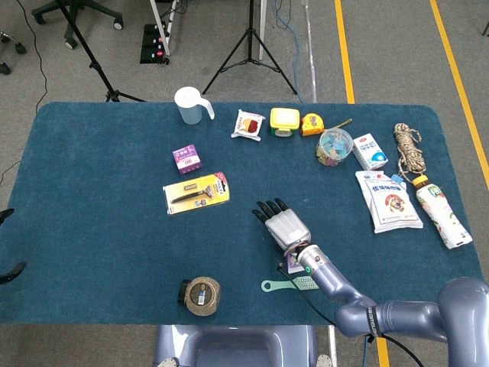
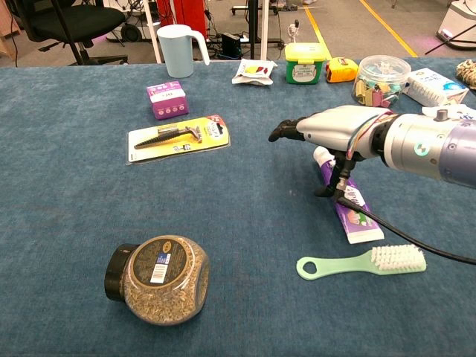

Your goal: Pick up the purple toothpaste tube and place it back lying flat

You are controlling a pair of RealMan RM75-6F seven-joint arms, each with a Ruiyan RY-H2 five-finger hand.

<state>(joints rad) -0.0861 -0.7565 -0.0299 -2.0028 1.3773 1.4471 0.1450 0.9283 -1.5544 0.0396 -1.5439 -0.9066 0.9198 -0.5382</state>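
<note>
Blue cloth is spread over the table (image 2: 67, 223), where the purple plastic toothpaste tube (image 2: 349, 208) is laid flat beside a mint-green brush (image 2: 364, 262). Nothing is held by the right hand (image 2: 327, 128) — fingers extended, poised above the tube's white cap; the left hand is barely seen at the head view's edge.

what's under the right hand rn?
The purple toothpaste tube lies flat on the blue table cloth beneath the right hand, white cap end under the palm. The thumb reaches down beside the tube; whether it touches is unclear. The head view hides most of the tube.
</note>
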